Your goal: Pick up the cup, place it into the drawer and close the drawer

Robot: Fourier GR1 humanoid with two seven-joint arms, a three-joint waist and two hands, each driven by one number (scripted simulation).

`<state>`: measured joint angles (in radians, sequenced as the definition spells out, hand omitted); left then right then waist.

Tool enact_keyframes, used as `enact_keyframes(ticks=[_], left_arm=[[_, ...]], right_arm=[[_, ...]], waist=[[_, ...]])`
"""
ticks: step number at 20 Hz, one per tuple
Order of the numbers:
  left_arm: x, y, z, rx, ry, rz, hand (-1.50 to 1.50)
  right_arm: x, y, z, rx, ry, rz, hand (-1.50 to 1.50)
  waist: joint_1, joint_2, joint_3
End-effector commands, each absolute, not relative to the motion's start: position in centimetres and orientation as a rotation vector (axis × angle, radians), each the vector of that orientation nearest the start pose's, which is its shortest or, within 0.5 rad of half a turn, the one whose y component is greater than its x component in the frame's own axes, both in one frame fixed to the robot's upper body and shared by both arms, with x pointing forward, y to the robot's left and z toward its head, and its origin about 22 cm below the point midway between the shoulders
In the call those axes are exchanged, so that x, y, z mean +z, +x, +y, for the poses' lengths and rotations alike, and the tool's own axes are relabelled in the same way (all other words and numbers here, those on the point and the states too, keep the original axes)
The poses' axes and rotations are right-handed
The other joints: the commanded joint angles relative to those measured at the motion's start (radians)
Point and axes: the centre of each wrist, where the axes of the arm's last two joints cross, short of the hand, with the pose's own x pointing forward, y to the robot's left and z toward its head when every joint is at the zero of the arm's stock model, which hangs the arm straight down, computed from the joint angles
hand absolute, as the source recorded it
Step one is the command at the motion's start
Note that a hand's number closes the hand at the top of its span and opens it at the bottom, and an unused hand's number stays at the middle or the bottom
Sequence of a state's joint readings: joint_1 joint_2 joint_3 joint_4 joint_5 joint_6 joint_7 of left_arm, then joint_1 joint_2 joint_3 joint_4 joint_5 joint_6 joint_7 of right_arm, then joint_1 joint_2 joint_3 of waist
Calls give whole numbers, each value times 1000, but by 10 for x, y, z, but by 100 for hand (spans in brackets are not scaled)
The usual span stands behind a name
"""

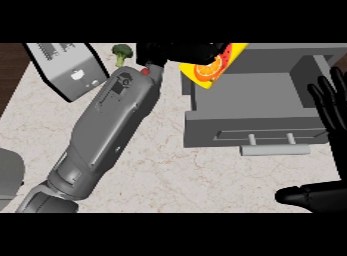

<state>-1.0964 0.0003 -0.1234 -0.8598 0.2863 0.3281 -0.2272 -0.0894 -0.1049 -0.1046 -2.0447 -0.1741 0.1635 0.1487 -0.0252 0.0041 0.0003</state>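
From the head view, the left forearm is stretching diagonally across the pale marble counter (168, 175) toward the far edge. The left hand (177, 51) is wrapping its black fingers round the cup (214, 64), a yellow cup with an orange-slice print. The cup is being held tilted right over the back left corner of the open grey drawer (242, 112), overlapping the drawer's left wall; I cannot tell whether it is touching the wall. The drawer is standing pulled out, its front panel and light bar handle (274, 149) facing the near side. The right hand (343, 112) is resting at the right edge beside the drawer, fingers straight and spread, pointing up, holding nothing. A grey toaster (69, 70) is sitting at the far left, and a small broccoli floret (121, 52) is lying just beside it, near the left wrist.
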Motion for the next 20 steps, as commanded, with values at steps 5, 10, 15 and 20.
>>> enact_keyframes(ticks=[5,10,15,20], left_arm=[[155,427,30,-121,-172,-1952,150],[166,440,25,-170,-158,-1919,150],[146,431,16,-251,-92,-1919,150],[148,433,13,-269,-51,-1893,150]], right_arm=[[148,224,-256,155,159,-1995,-150],[137,241,-253,149,159,-1981,-150],[137,235,-246,163,188,-1999,-150],[139,237,-238,201,198,-2005,-150]], waist=[[-24,4,0],[-31,12,1],[-56,12,1],[-76,18,1]])
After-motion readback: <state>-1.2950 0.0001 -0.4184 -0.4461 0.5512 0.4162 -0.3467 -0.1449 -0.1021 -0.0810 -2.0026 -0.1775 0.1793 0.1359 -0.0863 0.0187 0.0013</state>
